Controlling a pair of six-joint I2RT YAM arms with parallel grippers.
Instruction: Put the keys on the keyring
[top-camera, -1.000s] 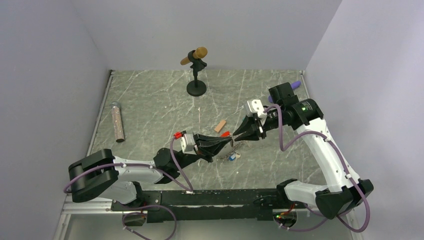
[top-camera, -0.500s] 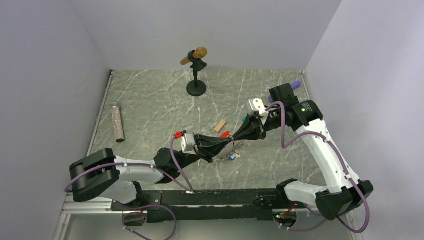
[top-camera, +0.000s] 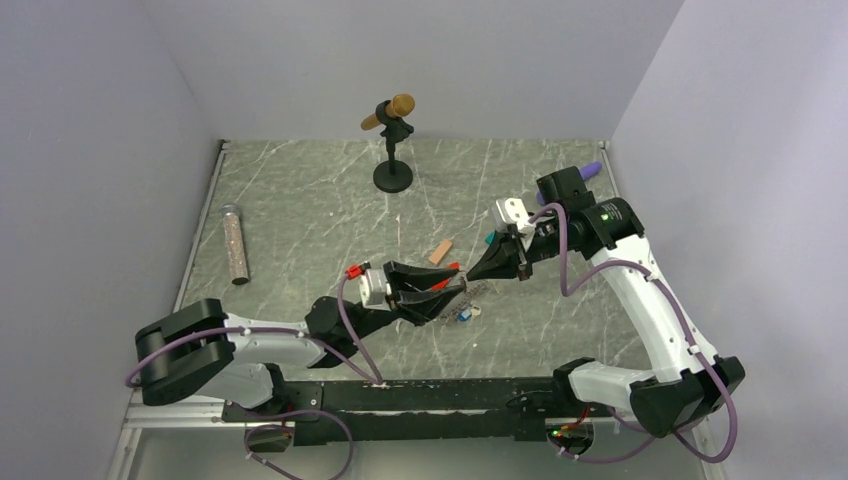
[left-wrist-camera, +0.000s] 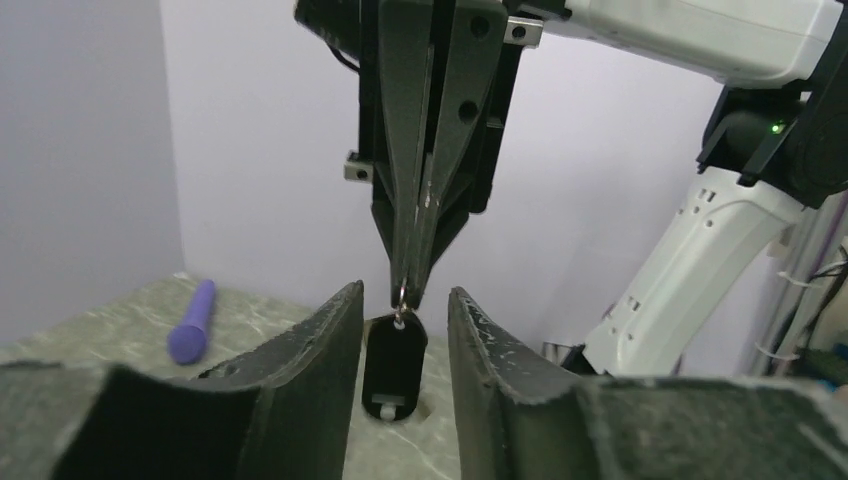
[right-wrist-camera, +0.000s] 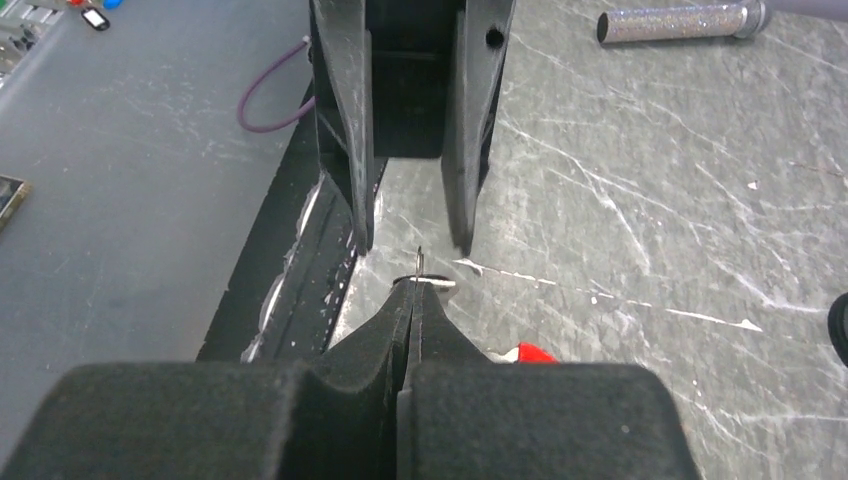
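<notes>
In the left wrist view a small key (left-wrist-camera: 393, 365) with a black head hangs from a thin silvery ring, pinched in the tips of my right gripper (left-wrist-camera: 411, 290). It dangles between the spread fingers of my left gripper (left-wrist-camera: 402, 293), which is open and does not touch it. The right wrist view has the right gripper (right-wrist-camera: 412, 285) shut, with the ring's wire poking out of its tips. From above, the two grippers meet tip to tip at the table's middle: left gripper (top-camera: 456, 282), right gripper (top-camera: 471, 277). The keyring (top-camera: 463, 312), with chain and blue tag, lies just below them, its red clip (top-camera: 452, 268) by the left fingers.
A loose tan block (top-camera: 440, 251) and a teal block (top-camera: 489, 239) lie close behind the grippers. A microphone on a stand (top-camera: 392, 150) is at the back, a glitter tube (top-camera: 236, 243) at the left, a purple pen (top-camera: 592, 168) at the back right.
My left gripper went from shut to open. My right gripper closed fully on the key's ring. Both arms stayed almost in place.
</notes>
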